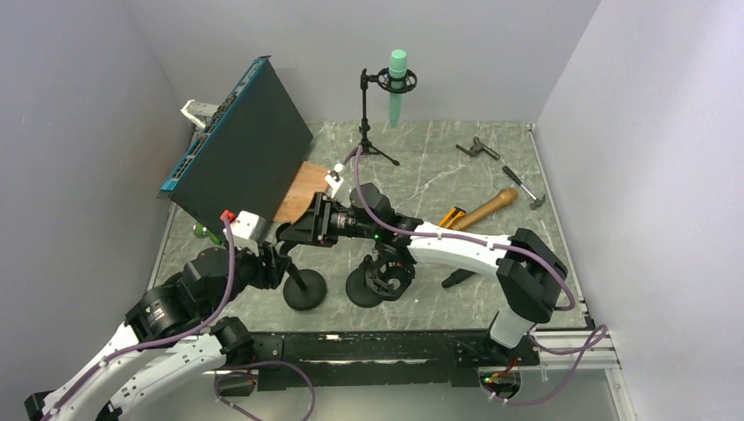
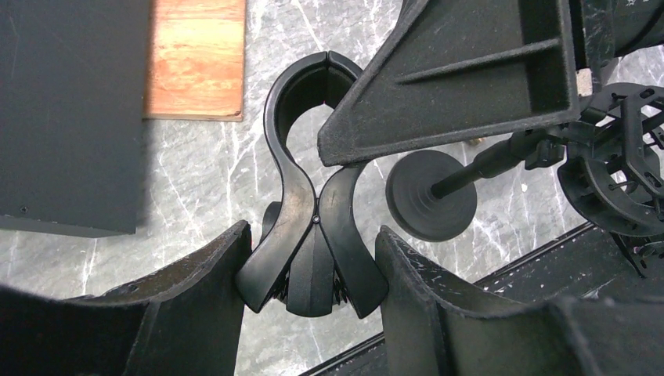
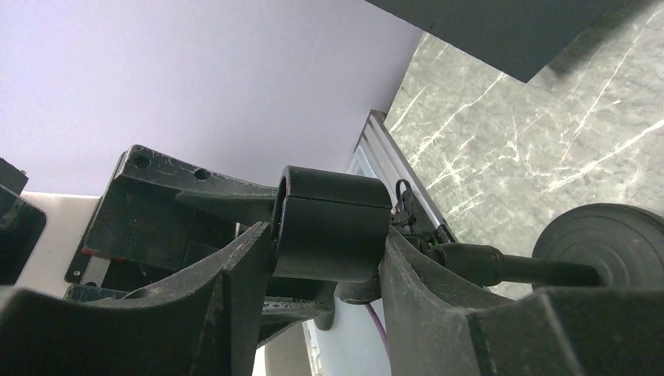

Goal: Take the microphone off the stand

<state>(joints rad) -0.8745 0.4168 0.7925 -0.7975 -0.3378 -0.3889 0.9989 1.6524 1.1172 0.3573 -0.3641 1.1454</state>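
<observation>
A mint-green microphone [image 1: 397,83] sits in a shock mount on a black tripod stand [image 1: 367,132] at the back of the table, far from both arms. Near the front, a black spring clip [image 2: 301,204] tops a round-based stand [image 1: 304,289]. Marble shows through the clip's ring, and I see no microphone in it. My left gripper [image 2: 313,290] is shut on the clip's two handles. My right gripper [image 3: 327,235] is shut on the clip's ring [image 3: 333,227], one finger on each side. Its finger [image 2: 454,78] covers part of the ring in the left wrist view.
A second round-based stand [image 1: 364,288] with an empty shock mount [image 2: 618,180] stands just right of the clip. A large dark panel [image 1: 241,145] leans at the back left over a wooden board [image 1: 303,189]. A gold-coloured microphone [image 1: 482,209] and metal tools [image 1: 478,147] lie at the right.
</observation>
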